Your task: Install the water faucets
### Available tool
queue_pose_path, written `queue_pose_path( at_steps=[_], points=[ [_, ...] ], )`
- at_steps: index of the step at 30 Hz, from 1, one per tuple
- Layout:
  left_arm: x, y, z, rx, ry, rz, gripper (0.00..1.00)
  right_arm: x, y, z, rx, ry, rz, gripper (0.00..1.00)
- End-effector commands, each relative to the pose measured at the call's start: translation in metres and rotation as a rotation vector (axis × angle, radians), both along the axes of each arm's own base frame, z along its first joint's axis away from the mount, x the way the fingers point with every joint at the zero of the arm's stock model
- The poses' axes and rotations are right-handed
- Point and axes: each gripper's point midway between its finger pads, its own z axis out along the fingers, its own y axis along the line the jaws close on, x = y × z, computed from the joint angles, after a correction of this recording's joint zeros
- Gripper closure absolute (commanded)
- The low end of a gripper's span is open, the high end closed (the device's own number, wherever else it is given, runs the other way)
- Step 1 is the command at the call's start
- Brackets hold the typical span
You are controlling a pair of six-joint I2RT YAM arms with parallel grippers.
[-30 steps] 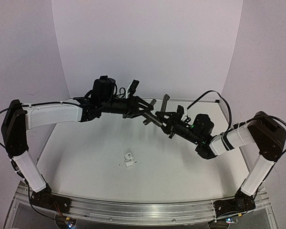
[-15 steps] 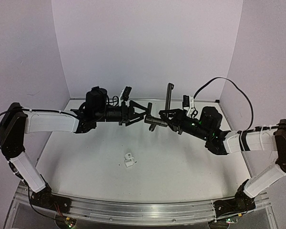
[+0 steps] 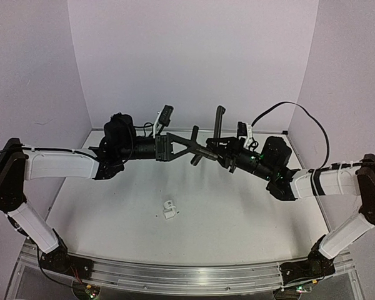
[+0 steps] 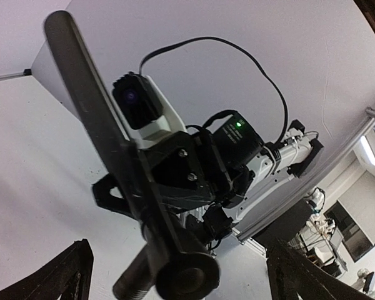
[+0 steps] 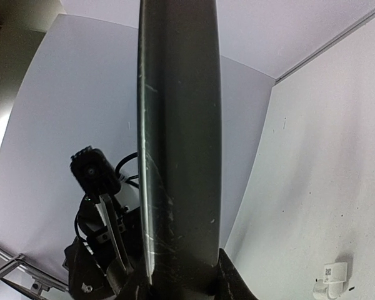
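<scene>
Mid-air over the far counter [image 3: 250,219] | we see right claw [image 3: 220,150] clenched on the black spout [image 3: 220,122], stem up, probably keeping its end free for mating | left claw [image 3: 196,145] spread wide, empty | white fitting [image 3: 169,210] lies alone near-centre, not yet joined

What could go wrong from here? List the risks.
1. The black spout hangs mid-air in the right gripper alone; a slip drops it.
2. The left gripper, open, flanks its end and could knock it.
3. The white fitting lies loose on the table; pushing may shove it.
</scene>
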Motion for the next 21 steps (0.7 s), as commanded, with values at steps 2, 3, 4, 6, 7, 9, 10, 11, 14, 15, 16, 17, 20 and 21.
queue_pose_path(
  at_steps=[2, 3, 4, 6, 7, 9, 10, 11, 14, 15, 16, 17, 20, 21],
  points=[
    [-0.019, 0.0, 0.03, -0.064, -0.164, 0.012, 0.01, 0.002, 0.0, 0.047, 0.127, -0.093, -0.007, 1.0],
    [-0.017, 0.0, 0.031, -0.065, -0.169, 0.033, 0.02, 0.002, 0.001, 0.046, 0.127, -0.089, -0.005, 1.0],
    [-0.015, 0.0, 0.031, -0.066, -0.167, 0.046, 0.03, 0.002, 0.001, 0.045, 0.126, -0.087, -0.005, 1.0],
    [-0.008, -0.002, 0.029, -0.053, -0.149, 0.07, 0.07, 0.003, 0.002, 0.044, 0.125, -0.082, -0.008, 1.0],
    [-0.004, -0.003, 0.026, -0.042, -0.136, 0.084, 0.1, 0.004, 0.001, 0.043, 0.124, -0.08, -0.01, 1.0],
    [0.004, -0.006, 0.018, -0.009, -0.112, 0.113, 0.2, 0.004, 0.001, 0.044, 0.124, -0.084, -0.011, 1.0],
    [0.01, -0.007, 0.014, 0.012, -0.099, 0.138, 0.25, 0.004, 0.001, 0.044, 0.124, -0.085, -0.012, 1.0],
    [0.014, -0.008, 0.01, 0.028, -0.093, 0.154, 0.3, 0.003, 0.001, 0.044, 0.125, -0.084, -0.013, 1.0],
    [0.021, -0.007, 0.003, 0.053, -0.074, 0.193, 0.46, 0.003, 0.0, 0.043, 0.121, -0.087, -0.017, 1.0],
    [0.022, -0.007, 0.003, 0.053, -0.073, 0.198, 0.5, 0.003, 0.0, 0.043, 0.119, -0.089, -0.018, 1.0],
    [0.023, -0.006, 0.004, 0.056, -0.069, 0.208, 0.53, 0.003, 0.0, 0.043, 0.117, -0.092, -0.019, 1.0],
    [0.025, -0.006, 0.004, 0.061, -0.062, 0.219, 0.57, 0.003, -0.001, 0.042, 0.115, -0.093, -0.021, 1.0],
    [0.032, -0.007, 0.003, 0.086, -0.025, 0.24, 0.77, 0.003, -0.001, 0.042, 0.095, -0.133, -0.027, 1.0],
    [0.033, -0.008, 0.005, 0.088, -0.015, 0.241, 0.83, 0.002, -0.001, 0.042, 0.083, -0.156, -0.031, 1.0]
  ],
)
